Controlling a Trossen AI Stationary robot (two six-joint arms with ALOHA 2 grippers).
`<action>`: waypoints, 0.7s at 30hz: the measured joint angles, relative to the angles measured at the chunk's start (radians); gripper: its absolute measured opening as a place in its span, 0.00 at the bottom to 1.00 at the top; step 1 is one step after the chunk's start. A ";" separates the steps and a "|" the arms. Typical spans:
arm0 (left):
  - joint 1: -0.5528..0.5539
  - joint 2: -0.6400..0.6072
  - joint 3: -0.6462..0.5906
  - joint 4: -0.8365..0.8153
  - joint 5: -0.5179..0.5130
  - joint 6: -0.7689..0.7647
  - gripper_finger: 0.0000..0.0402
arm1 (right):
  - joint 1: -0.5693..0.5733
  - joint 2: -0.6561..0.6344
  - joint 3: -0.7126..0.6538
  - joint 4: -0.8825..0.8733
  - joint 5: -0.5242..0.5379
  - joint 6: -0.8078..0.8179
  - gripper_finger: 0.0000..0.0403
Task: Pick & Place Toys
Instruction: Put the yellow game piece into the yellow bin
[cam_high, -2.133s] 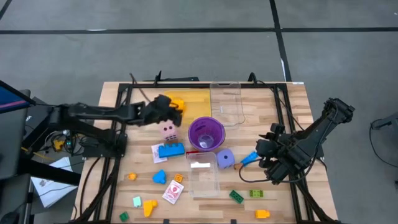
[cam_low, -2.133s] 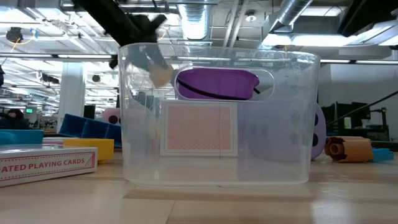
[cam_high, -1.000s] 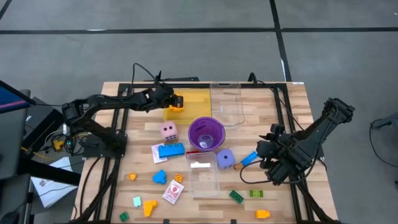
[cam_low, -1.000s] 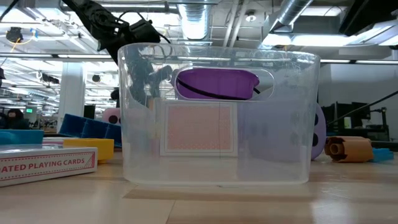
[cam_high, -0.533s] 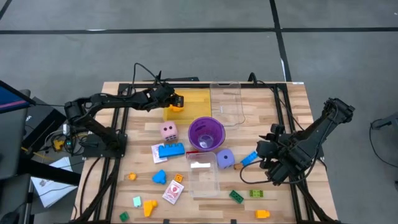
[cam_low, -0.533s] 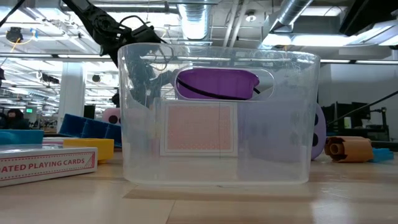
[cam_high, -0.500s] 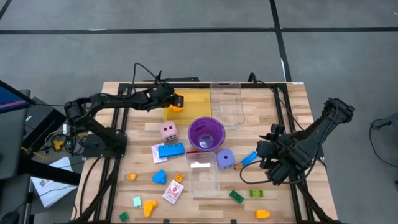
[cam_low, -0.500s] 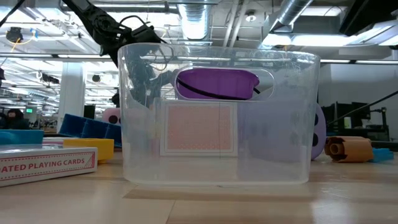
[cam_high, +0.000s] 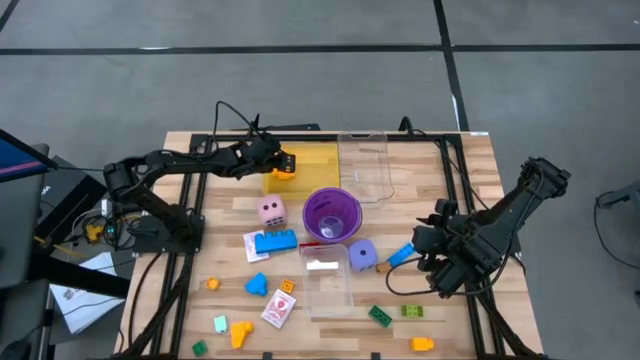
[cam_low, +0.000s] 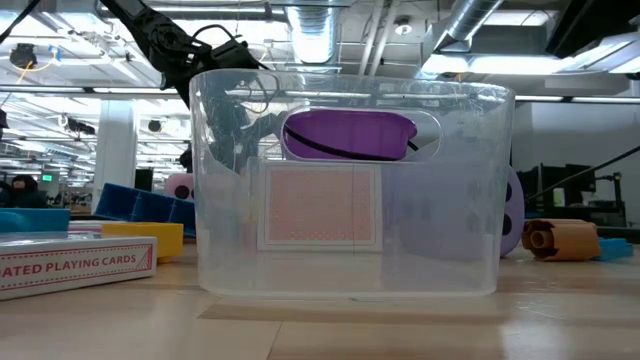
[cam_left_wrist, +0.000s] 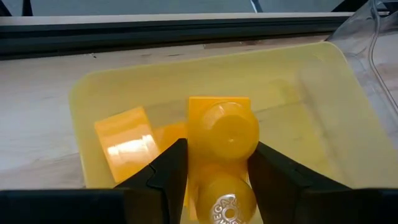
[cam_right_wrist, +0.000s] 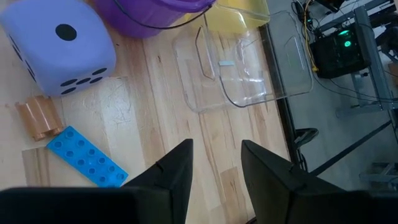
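From above, the wooden surface (cam_high: 220, 205) is carrying two clear trays (cam_high: 365, 165), one yellow tray (cam_high: 310, 160) and one purple translucent cup (cam_high: 331, 215). Two dotted dice are sitting out: a pink die (cam_high: 270, 210) left of the cup and a purple die (cam_high: 362, 255) to its lower right. Loose bricks are lying scattered along the near half: blue, orange, yellow and green ones, plus two white-red card packs (cam_high: 278, 308). The left hand (cam_high: 283, 163) is hanging over the yellow tray's left end, carrying an orange brick (cam_high: 286, 164). The right hand (cam_high: 418, 255) is waiting high at the right, just beside a blue brick (cam_high: 400, 253).

At table height, one clear plastic tray (cam_low: 350, 190) is filling the picture, smooth and rounded, with the purple cup (cam_low: 350, 135) showing through it and a card box (cam_low: 75, 265) lying at the left.

The left wrist view is showing the left hand (cam_left_wrist: 214, 180) pinching the glossy orange brick (cam_left_wrist: 221, 134) by its sides, round studs facing the camera, above the yellow tray (cam_left_wrist: 81, 106); one more yellow block (cam_left_wrist: 124, 137) is lying flat inside.

The right wrist view is showing the right hand (cam_right_wrist: 214, 165) with fingers slightly apart, holding nothing, over bare wood near the studded blue brick (cam_right_wrist: 87, 155), the purple die (cam_right_wrist: 59, 43) and a small brown cylinder (cam_right_wrist: 38, 117).
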 joint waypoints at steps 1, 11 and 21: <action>0.000 0.000 0.000 0.000 -0.008 -0.001 0.36 | 0.000 0.000 0.000 0.000 0.000 0.000 0.32; 0.000 0.000 0.000 0.000 -0.040 -0.010 0.37 | 0.000 0.000 0.000 0.000 -0.005 0.000 0.32; 0.000 0.000 0.000 0.008 -0.060 -0.010 0.49 | 0.000 0.000 0.000 0.000 -0.014 0.000 0.32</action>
